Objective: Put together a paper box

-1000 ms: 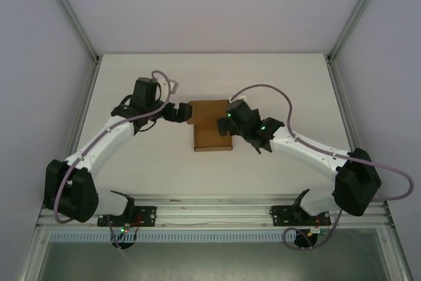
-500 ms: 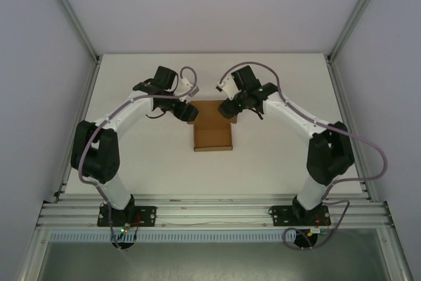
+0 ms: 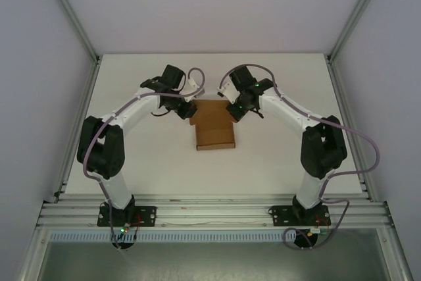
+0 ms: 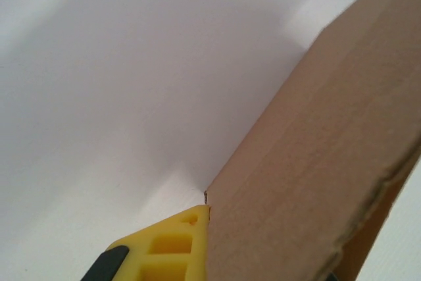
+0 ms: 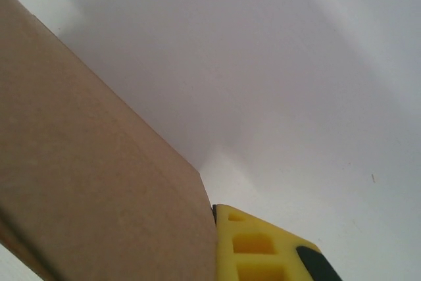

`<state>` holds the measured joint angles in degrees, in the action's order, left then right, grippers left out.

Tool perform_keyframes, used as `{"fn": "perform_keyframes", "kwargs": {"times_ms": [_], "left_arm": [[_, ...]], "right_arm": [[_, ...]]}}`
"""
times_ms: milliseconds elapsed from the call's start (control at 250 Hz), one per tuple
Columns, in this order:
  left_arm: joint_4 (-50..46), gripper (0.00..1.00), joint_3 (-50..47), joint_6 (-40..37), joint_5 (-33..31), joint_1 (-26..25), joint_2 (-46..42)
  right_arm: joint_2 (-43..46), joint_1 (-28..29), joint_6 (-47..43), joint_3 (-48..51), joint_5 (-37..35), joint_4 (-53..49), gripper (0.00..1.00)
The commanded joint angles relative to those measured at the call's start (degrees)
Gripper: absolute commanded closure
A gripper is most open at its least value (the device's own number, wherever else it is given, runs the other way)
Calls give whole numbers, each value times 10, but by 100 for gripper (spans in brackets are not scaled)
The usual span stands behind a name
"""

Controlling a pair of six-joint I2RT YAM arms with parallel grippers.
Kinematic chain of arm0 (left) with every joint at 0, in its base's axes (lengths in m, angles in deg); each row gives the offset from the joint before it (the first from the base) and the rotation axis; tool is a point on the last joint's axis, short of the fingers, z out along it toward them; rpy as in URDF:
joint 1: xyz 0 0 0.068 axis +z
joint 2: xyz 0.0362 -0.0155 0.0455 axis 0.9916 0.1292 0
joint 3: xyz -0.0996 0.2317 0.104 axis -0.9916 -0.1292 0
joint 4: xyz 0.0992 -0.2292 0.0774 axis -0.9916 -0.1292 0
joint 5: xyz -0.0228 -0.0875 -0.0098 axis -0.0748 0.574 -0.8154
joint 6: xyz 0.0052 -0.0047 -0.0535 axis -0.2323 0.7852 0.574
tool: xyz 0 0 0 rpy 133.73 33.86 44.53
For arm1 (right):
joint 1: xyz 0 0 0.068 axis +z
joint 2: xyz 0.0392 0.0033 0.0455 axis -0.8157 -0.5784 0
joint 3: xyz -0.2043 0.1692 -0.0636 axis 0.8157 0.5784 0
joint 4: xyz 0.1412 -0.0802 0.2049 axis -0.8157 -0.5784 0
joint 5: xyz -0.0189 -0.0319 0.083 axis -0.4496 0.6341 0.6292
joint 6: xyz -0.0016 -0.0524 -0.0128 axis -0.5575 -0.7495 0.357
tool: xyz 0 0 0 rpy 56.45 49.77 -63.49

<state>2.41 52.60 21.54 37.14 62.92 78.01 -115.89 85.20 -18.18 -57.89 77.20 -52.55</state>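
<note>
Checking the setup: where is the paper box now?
Top view: the paper box lies mid-table, its far corners pinched by the left gripper on the left and the right gripper on the right.

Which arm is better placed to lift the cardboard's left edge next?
Probably left: the left gripper pinches the paper box at its far left corner, while the right gripper pinches the far right corner.

A: What is carrying things here?
B: A white table (image 3: 158, 162) is spreading out flat, with a metal rail (image 3: 210, 210) running along its near edge.
A: And what is lying on it?
B: One brown paper box (image 3: 214, 128) is resting around the middle, its sides running roughly square to that rail, white surface showing beside it.
</note>
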Motion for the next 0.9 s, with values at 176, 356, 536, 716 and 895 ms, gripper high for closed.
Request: {"fn": "perform_keyframes", "kwargs": {"times_ms": [176,356,536,716,895], "left_arm": [[69,100,14,217,-134,-30,-32],[145,100,-21,387,-181,-47,-28],[209,100,-43,496,-201,-51,-17],[262,100,-63,545,-194,-62,-16],[309,100,-113,531,-200,-71,-22]], "right_arm": [[24,0,228,-8,-94,77,97],[32,18,406,29,-140,157,99],[37,44,480,60,-161,217,100],[33,61,542,76,-225,243,99],[32,83,564,112,-274,305,99]]}}
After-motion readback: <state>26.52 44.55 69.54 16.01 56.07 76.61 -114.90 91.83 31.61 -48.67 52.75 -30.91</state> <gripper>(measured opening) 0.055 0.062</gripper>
